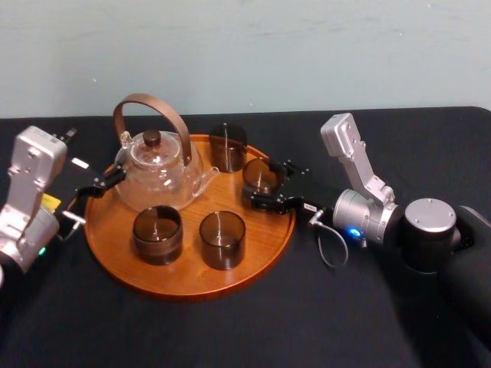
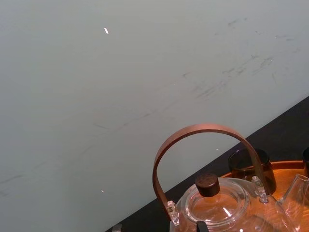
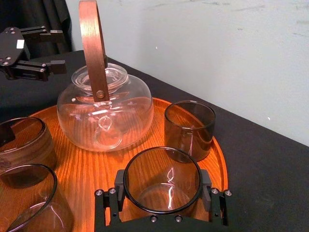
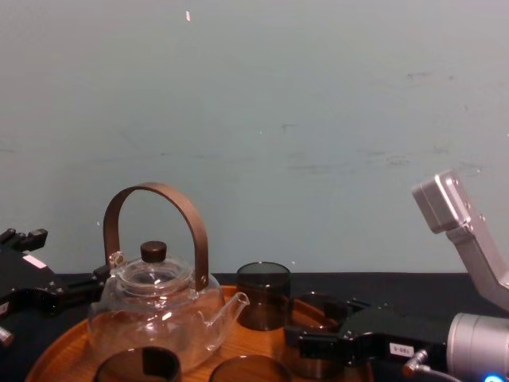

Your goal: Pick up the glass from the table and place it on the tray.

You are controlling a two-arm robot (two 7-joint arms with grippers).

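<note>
A smoky dark glass [image 1: 262,175] stands over the right part of the round wooden tray [image 1: 184,285], and I cannot tell whether its base touches the wood. My right gripper [image 1: 268,185] is shut on the glass [image 3: 161,180], a black finger against each side. From the chest, gripper [image 4: 318,341] and glass [image 4: 315,315] sit low, just right of centre. The tray rests on the black table [image 1: 253,333]. My left gripper [image 1: 106,182] is open at the tray's left edge, next to the teapot, holding nothing.
A clear glass teapot [image 1: 157,172] with a brown hoop handle fills the tray's back left. Three more dark glasses are on the tray: one at the back [image 1: 229,146] and two in front [image 1: 157,234] [image 1: 222,239]. Bare table lies right of the tray.
</note>
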